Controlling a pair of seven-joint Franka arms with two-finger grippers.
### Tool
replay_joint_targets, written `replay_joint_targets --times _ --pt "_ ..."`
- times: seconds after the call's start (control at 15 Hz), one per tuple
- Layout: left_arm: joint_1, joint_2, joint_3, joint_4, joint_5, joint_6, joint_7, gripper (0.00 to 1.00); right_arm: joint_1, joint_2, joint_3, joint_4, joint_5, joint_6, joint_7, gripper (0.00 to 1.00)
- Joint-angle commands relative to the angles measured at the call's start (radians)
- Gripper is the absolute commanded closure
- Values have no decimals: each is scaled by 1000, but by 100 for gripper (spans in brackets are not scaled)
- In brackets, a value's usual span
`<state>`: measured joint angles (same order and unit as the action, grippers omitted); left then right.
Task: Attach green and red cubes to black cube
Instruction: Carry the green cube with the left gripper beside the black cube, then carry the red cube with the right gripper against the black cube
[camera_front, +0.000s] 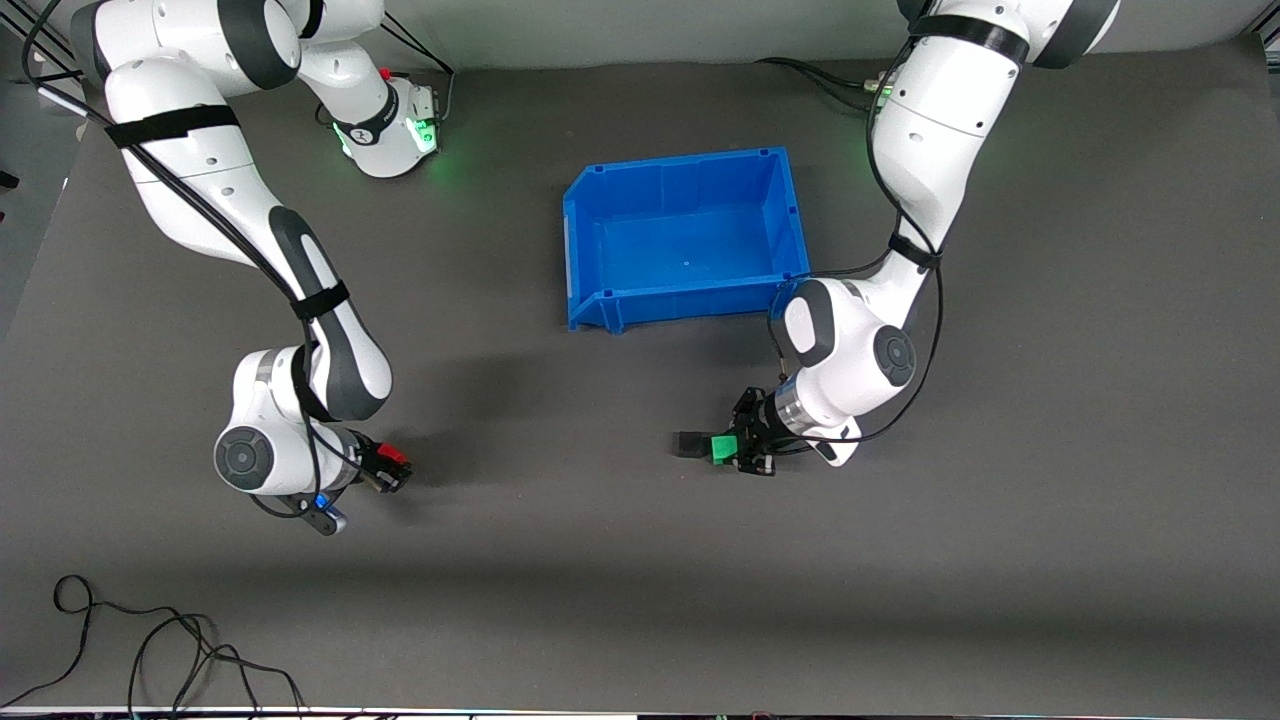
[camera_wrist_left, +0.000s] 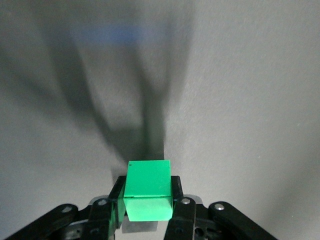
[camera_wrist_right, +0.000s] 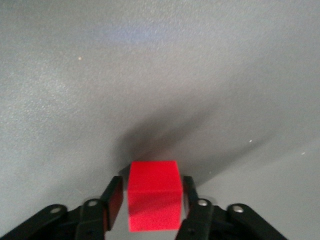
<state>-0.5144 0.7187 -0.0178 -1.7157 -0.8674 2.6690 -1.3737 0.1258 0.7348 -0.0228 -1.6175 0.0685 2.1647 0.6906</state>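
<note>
My left gripper (camera_front: 735, 451) is shut on the green cube (camera_front: 722, 447), low over the table nearer to the front camera than the blue bin. The black cube (camera_front: 691, 443) sits right against the green cube, on the side toward the right arm's end. In the left wrist view the green cube (camera_wrist_left: 147, 189) fills the gap between the fingers (camera_wrist_left: 176, 192), and a strip of the black cube shows just below it. My right gripper (camera_front: 392, 467) is closing on the red cube (camera_front: 394, 456) low over the table near the right arm's end. The red cube also shows in the right wrist view (camera_wrist_right: 152, 195).
An empty blue bin (camera_front: 590, 250) stands mid-table, farther from the front camera than both grippers. A black cable (camera_front: 150, 640) lies coiled near the table's front edge at the right arm's end. Bare grey mat lies between the two grippers.
</note>
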Motion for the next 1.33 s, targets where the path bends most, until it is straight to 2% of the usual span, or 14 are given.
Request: replay_joint_targets --times 0.0,0.07,0.2,0.4,0.53,0.73,1.0,1.13,1.27 --pt "-38 10 16 21 -9 9 -36 85 -15 3 -3 14 2 -9 -46 46" --pt "-47 13 19 21 -10 9 -45 85 -17 5 -3 14 2 -8 -46 49" --pt "-50 15 19 19 -9 9 -51 85 -17 5 -3 14 7 -9 -45 82" --pt "-52 19 19 16 -9 8 -54 85 -5 -14 -2 36 17 -19 -5 83" --pt "-52 18 19 16 -9 8 -77 85 8 -61 7 37 16 -55 164 83" --pt "-53 18 19 33 -6 9 -128 85 115 -129 6 42 16 -94 437 83" --pt "-81 19 19 44 -9 34 -169 84 224 -149 7 97 20 -97 769 80" --pt "-84 28 19 44 -4 51 -179 84 265 -105 7 155 62 -85 857 74" --pt "-88 33 19 44 -4 51 -177 84 310 16 7 276 157 -74 921 74"
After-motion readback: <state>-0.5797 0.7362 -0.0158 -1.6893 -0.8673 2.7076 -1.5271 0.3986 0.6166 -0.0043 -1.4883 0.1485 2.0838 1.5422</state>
